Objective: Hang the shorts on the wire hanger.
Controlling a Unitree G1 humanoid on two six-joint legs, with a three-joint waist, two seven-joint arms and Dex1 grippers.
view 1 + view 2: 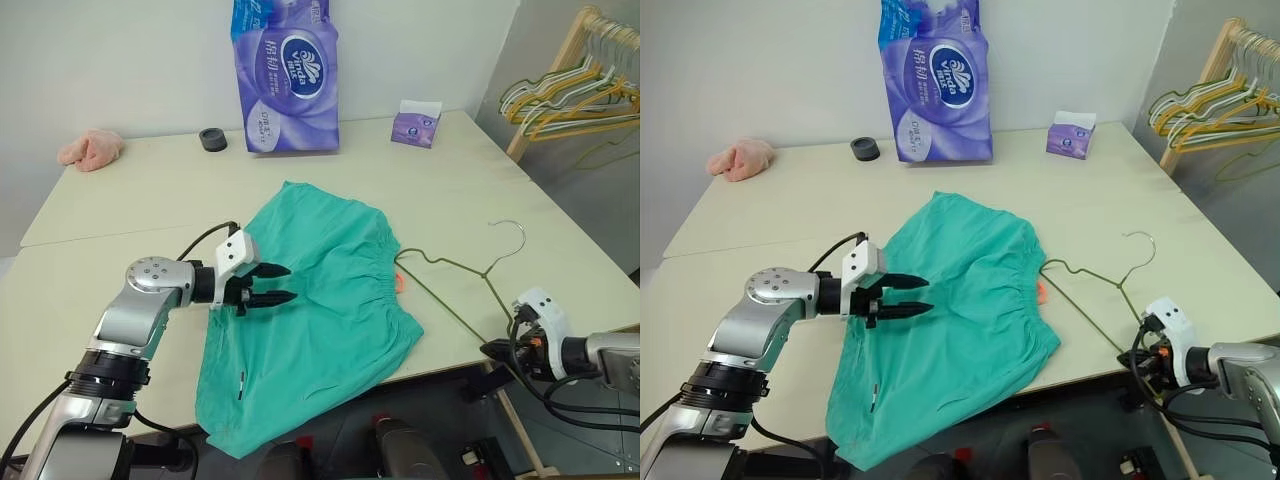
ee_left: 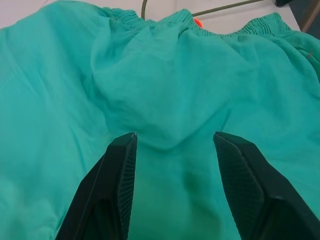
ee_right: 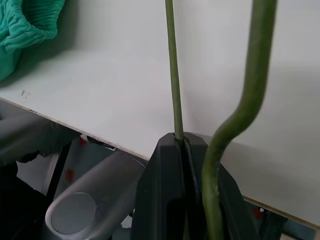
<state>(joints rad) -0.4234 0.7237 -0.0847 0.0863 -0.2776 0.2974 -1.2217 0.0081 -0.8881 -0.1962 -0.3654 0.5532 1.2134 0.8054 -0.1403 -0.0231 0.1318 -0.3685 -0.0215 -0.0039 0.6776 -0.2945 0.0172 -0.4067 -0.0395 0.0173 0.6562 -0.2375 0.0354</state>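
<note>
**Feeding the hanger into the shorts**

Head view: shorts (image 1: 310, 300) spread flat mid-surface, waistband to the right; wire hanger (image 1: 455, 290) just right of it, near corner pinched by right gripper (image 1: 497, 349).

Left wrist: left gripper (image 2: 172, 150) parted, empty, above the fabric; best to pinch one layer only.

Right wrist: fingers (image 3: 167, 185) clamped on wire; worth keeping level.

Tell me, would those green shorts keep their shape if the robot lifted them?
Probably not. The shorts lie rumpled in soft folds and one corner droops over the table edge, so they would likely sag and bunch. They look thin, so probably light, and a push would wrinkle them rather than slide them.
</note>
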